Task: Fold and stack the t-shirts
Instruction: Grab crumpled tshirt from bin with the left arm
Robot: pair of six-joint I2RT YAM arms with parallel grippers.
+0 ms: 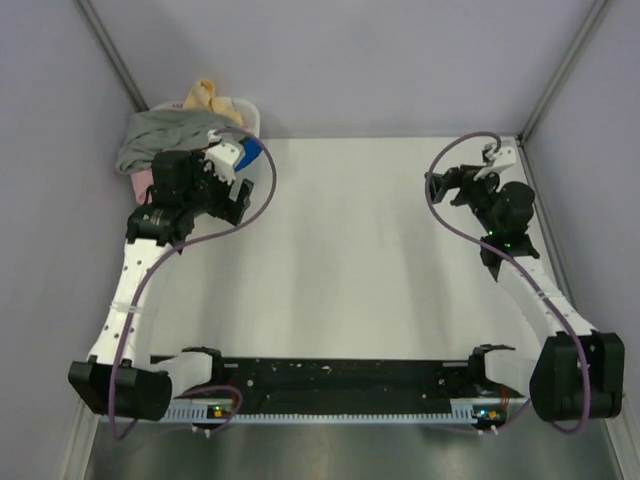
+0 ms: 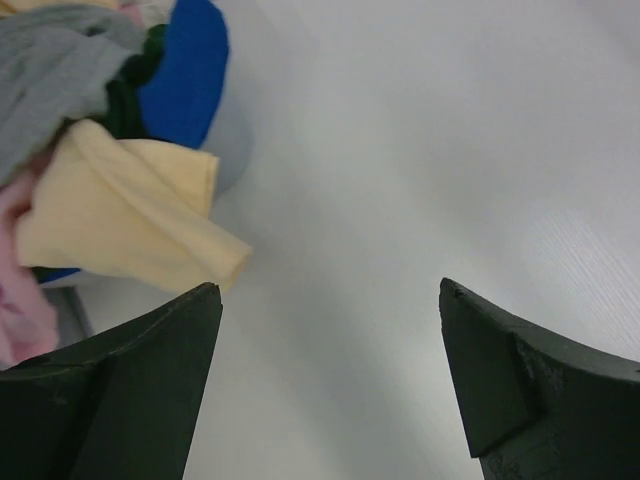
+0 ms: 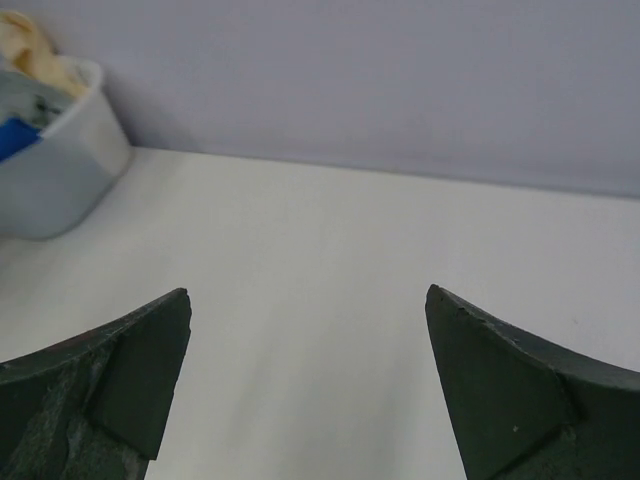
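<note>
The left gripper [image 2: 330, 290] is released: its two fingers stand wide apart with nothing between them. It hangs just beside the white basket [image 1: 250, 108], on that basket's near right side, above the bare table [image 1: 380, 280]. The right gripper [image 3: 305, 295], the second of the two, is spread just as wide and is just as empty. It sits well apart from the basket, far off to its right.

There is one basket, and all the t-shirts are heaped in it and spilling over its rim; none lies flat or folded. Four colours can be counted:
- One grey t-shirt [image 1: 165, 135] is draped over the basket's left side.
- One pale yellow t-shirt [image 2: 130, 210] has a fold hanging out past the rim.
- One pink t-shirt [image 2: 20, 300] sags at the basket's near left.
- One blue t-shirt [image 2: 190, 70] is pressed against the basket's right wall.

A dark green strip [image 2: 125, 95] shows between the grey and the blue; whether it is a fifth garment cannot be told.
</note>
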